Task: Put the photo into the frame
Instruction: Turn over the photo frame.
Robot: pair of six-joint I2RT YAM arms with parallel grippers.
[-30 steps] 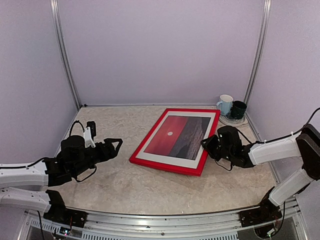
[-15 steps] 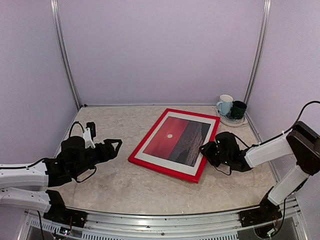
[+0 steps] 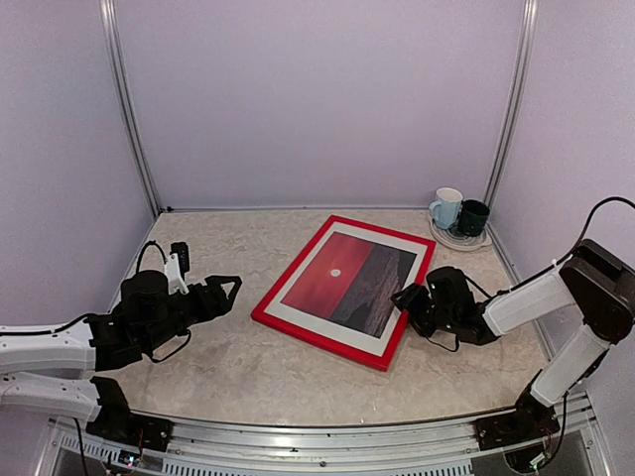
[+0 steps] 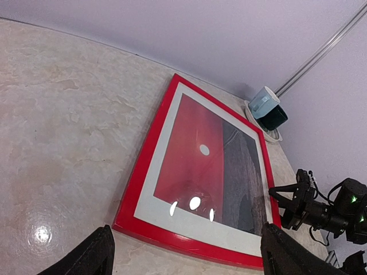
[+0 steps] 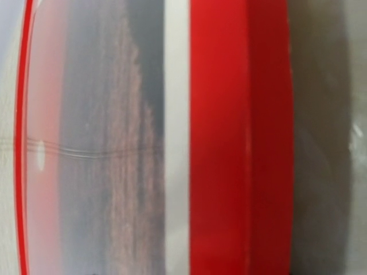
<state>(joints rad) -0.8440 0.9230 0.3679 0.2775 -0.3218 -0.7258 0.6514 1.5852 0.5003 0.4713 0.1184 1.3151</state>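
Beside our right gripper [image 3: 403, 302], hold unclear, the frame [image 3: 317, 340] had dropped flat, photo [image 3: 347, 283] seated; left gripper [image 3: 233, 294] gaped empty.

The top camera is looking down over the table [image 3: 248, 387] from behind its near edge. The left wrist camera is facing the frame [image 4: 143, 166] obliquely, sharing it with the top view. The right wrist camera is seemingly sitting almost against it, blurring.

Your left gripper [image 3: 229, 295] hovers well above the table, jaws wide apart. Your right gripper [image 3: 407, 298] sits low, reaching left, jaw gap unclear.
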